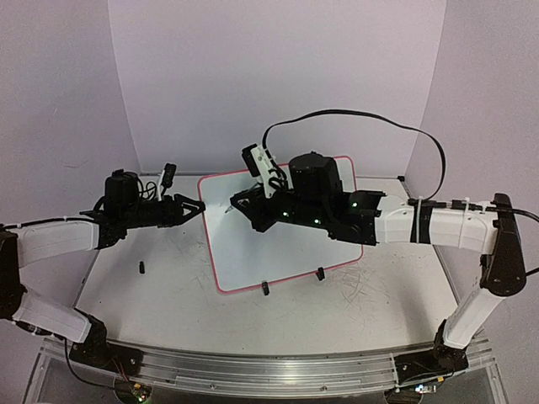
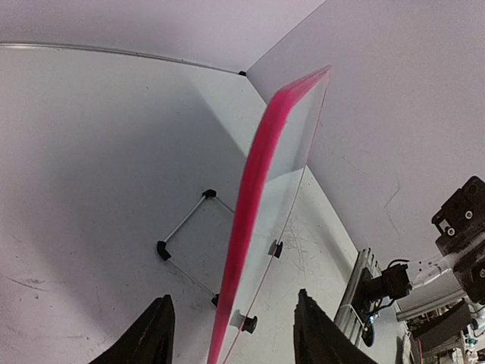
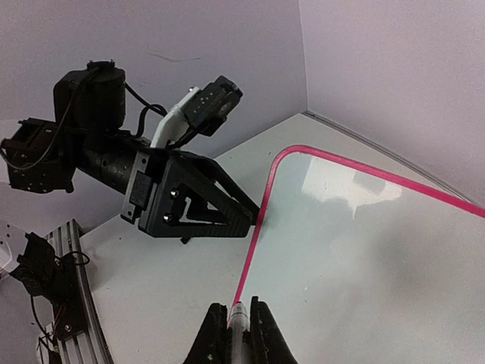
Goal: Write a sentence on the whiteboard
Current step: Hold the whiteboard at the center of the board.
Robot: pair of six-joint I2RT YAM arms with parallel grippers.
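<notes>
The large rectangular whiteboard with rounded corners and a thin red-pink rim stands at the middle of the white table. It is tilted back, with two small black clip feet on its near edge.

Every part of its face that shows is blank. The top view shows no black lettering on the near half, and the right wrist view shows only bare white beside the left rim. The right arm covers the far part of the board in the top view, so I cannot rule out marks there. As far as can be seen, though, the sentence is not begun.

The left gripper is at the board's left edge. In its own camera its two black fingers straddle the pink rim with a gap on each side, parted and clamping nothing. The right gripper reaches across the board from the right, closed on a slim pale-tipped marker whose tip points down near the left rim. I cannot tell whether the tip touches the surface.

A small black piece lies on the table to the left, well apart from the board.

My judgement is that this is set-up: bracing the board and all the writing are left to do.
</notes>
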